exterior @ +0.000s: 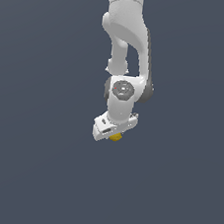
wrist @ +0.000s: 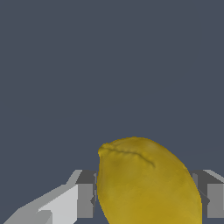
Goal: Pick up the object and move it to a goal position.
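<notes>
Hand [exterior: 114, 133] is clamped on the object [exterior: 115, 137], a small yellow lemon-like lump; in the wrist view the object [wrist: 146, 183] fills the gap, with a grey finger [wrist: 85, 199] tight against one flank and the other finger against the opposite flank. In the exterior view only a sliver of yellow shows beneath the white hand, at about 6 o'clock from the wrist joint. Whether the object is clear of the bench or resting on it cannot be told; the bench [exterior: 27, 173] is a plain dark grey field with no shadow or line to judge by.

Step in hand, by my judgement: carrying the gripped object to the goal. No goal marker is visible in either view, so direction cannot be stated. To do this well, the grip should be held firm and the travel kept smooth, since the rounded, bumpy skin could roll between flat pads under a sudden turn.

No bench edge appears in any frame. No other item is visible at any clock position around the hand, so room for moving looks open on all sides.
</notes>
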`<state>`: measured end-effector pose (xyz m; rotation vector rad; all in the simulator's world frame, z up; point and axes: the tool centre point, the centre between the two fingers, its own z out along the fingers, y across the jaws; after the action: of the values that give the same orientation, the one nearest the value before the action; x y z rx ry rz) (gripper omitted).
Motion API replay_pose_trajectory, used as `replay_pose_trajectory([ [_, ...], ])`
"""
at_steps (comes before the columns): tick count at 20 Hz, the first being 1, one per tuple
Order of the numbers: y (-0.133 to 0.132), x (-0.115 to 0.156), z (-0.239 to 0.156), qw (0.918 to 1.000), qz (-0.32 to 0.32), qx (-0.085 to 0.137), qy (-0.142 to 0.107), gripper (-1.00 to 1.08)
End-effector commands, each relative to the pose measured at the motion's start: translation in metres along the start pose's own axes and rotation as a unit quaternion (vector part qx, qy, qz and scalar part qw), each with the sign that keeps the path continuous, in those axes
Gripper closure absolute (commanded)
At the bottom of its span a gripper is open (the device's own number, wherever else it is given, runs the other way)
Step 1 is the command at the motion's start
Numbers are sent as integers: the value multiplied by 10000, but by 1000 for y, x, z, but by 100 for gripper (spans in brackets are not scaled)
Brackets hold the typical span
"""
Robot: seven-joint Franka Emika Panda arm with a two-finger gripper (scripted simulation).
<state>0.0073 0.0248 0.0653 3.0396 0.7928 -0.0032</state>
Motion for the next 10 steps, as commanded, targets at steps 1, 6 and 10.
replay_pose_trajectory([
  [1, -5, -2, -17, 10000, -1, -6, 9, 108],
  [6, -19, -7, -61, 10000, -4, -8, 7, 108],
  [10, -33, -13, -103, 10000, -4, -8, 7, 108],
])
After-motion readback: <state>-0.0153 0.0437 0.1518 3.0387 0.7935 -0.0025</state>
